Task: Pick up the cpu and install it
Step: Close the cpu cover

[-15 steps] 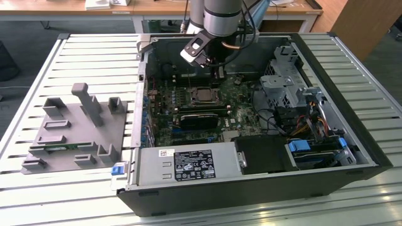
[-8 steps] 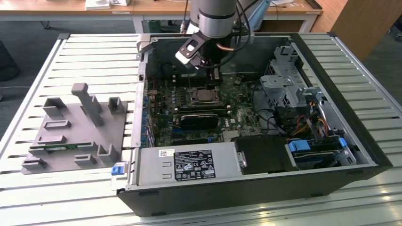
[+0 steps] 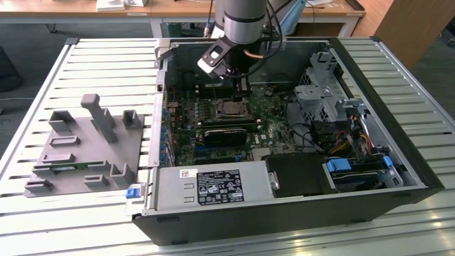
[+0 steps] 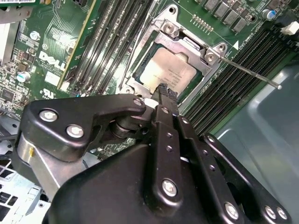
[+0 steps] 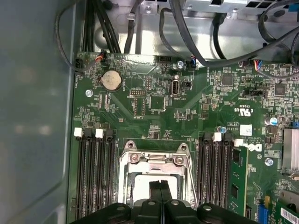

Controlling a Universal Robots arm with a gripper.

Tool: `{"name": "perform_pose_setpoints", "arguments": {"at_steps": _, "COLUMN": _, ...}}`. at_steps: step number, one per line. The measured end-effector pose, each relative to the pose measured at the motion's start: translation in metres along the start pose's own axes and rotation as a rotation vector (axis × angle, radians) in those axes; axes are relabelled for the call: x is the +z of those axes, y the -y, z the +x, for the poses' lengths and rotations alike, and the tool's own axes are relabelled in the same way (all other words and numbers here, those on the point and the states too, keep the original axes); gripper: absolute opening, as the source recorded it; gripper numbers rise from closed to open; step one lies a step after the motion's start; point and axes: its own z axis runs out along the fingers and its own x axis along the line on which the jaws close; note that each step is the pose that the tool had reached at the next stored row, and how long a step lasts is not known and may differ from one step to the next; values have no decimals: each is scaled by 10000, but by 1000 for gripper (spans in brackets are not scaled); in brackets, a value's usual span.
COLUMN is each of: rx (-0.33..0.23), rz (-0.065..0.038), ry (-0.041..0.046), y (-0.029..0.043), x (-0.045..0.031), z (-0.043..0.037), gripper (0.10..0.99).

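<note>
Silver-grey metal of the cpu [image 4: 167, 71] shows inside the socket frame [image 4: 187, 44] on the motherboard [image 5: 210, 116], so we judge the placing done. Our gripper [image 4: 163, 90] hangs just above it, fingers pressed together and holding nothing. The thin lever [image 4: 247, 71] beside seems to us not latched yet

Case [image 3: 284, 218] on the worktop [image 3: 106, 58], rack [image 3: 85, 149] at the exterior view's left.
Inside, the cpu [image 3: 229, 109] sits in the motherboard [image 3: 270, 128] socket, memory slots [image 5: 96, 177] either side, my jaws just above it; the power supply [image 3: 213, 189] lies at the near end.
</note>
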Motion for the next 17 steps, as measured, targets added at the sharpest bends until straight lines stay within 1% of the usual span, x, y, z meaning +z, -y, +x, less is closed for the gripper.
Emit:
{"name": "perform_pose_setpoints", "arguments": {"at_steps": 9, "rx": -1, "rz": 1, "ry": 0, "y": 27, "x": 46, "z": -2, "gripper": 106}}
{"name": "perform_pose_setpoints", "arguments": {"at_steps": 11, "rx": -2, "rz": 0, "ry": 1, "y": 53, "x": 57, "z": -2, "gripper": 106}}
{"name": "perform_pose_setpoints", "arguments": {"at_steps": 17, "rx": -8, "rz": 0, "ry": 1, "y": 166, "x": 107, "z": 2, "gripper": 106}}
